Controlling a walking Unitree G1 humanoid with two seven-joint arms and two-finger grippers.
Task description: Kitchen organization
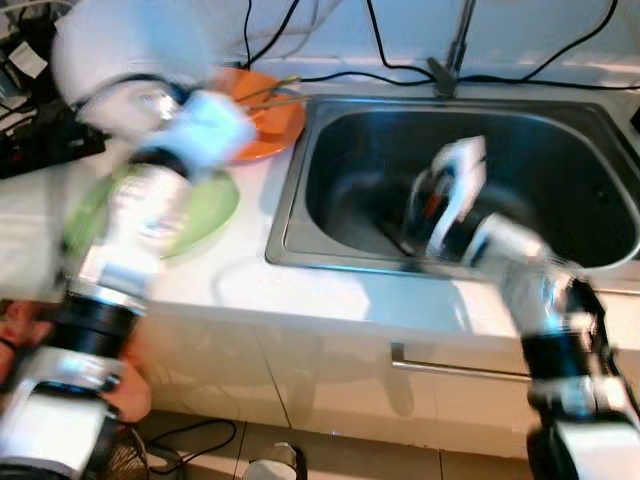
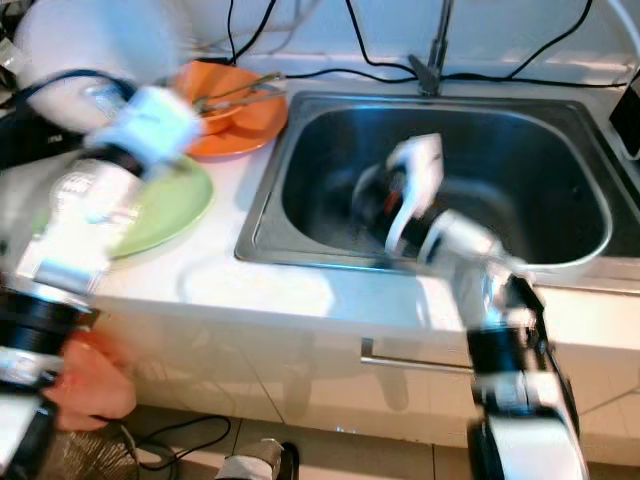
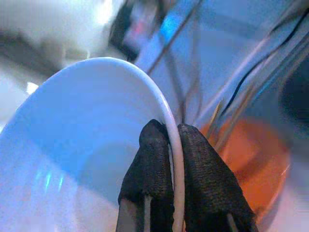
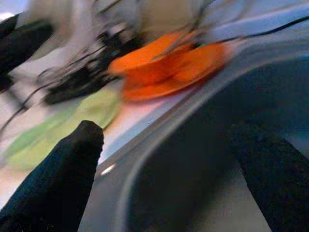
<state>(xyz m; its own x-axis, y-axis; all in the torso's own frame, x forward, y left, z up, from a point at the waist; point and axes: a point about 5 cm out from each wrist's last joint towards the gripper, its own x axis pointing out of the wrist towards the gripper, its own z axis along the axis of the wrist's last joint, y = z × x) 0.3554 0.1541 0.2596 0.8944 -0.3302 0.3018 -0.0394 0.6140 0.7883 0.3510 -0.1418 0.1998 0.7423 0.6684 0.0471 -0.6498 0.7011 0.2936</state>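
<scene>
Progress looks early-to-mid, judging by the layout: dishes are sitting out on the counter (image 1: 330, 300), nothing visible stowed yet.

Left to right: left gripper (image 3: 169, 145) is pinching the rim of a white bowl (image 3: 87, 145), one finger inside, one outside, clamped tight. It's carrying the bowl above the counter, over the green plate (image 1: 205, 215), near the orange plate (image 1: 275, 125). The orange plate is holding an orange bowl with chopsticks lying in it. Frames are blurry, so the exact bowl height is unclear.

Right gripper (image 4: 169, 159) is held level above the steel sink (image 1: 300, 180), fingers spread wide, holding nothing. The right arm is reaching over the front rim, wrist tilted toward the counter side.

Left to do, my read: set the white bowl down, sort the plates.
</scene>
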